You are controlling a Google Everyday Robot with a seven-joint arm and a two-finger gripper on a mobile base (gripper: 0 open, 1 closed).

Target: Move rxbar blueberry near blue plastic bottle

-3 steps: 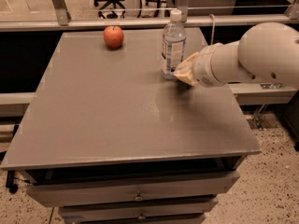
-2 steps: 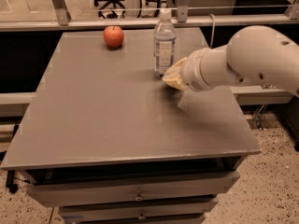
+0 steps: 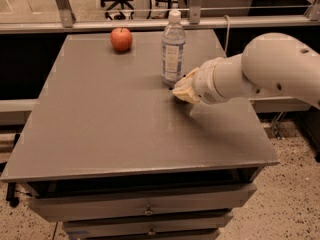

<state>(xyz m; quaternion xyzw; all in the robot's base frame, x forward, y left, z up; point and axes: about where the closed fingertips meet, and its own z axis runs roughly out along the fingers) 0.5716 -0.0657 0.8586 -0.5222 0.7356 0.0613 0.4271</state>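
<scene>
The cream-coloured gripper [image 3: 184,88] at the end of the thick white arm [image 3: 270,69] sits low over the grey tabletop [image 3: 100,124], its tip just beside the base of the tall clear plastic water bottle with a white cap and a blue-and-white label [image 3: 173,54], on that bottle's right. Whether it is open or closed on anything cannot be told from this view, nor whether it touches the bottle. A thin dark sliver [image 3: 175,90] shows under the gripper's front edge on the tabletop. It could be the dark navy-blue snack bar or only shadow, and the rest of the snack bar is hidden by the gripper. The arm reaches in from the right edge of the tabletop and covers what lies beneath the wrist.

The water bottle stands upright near the far middle of the tabletop. A round red apple [image 3: 121,39] rests well apart from it, toward the far left. Below the tabletop, grey drawers with small metal pulls [image 3: 148,210] face the camera.

Compared with a second ago, the gripper has travelled left and slightly lower, toward the middle of the tabletop. The water bottle has also shifted left, closer to the apple, and is upright as before. Most of that shift had already happened by the picture taken shortly before now, and since then both gripper and bottle have moved only a little. The apple has kept its place throughout.
</scene>
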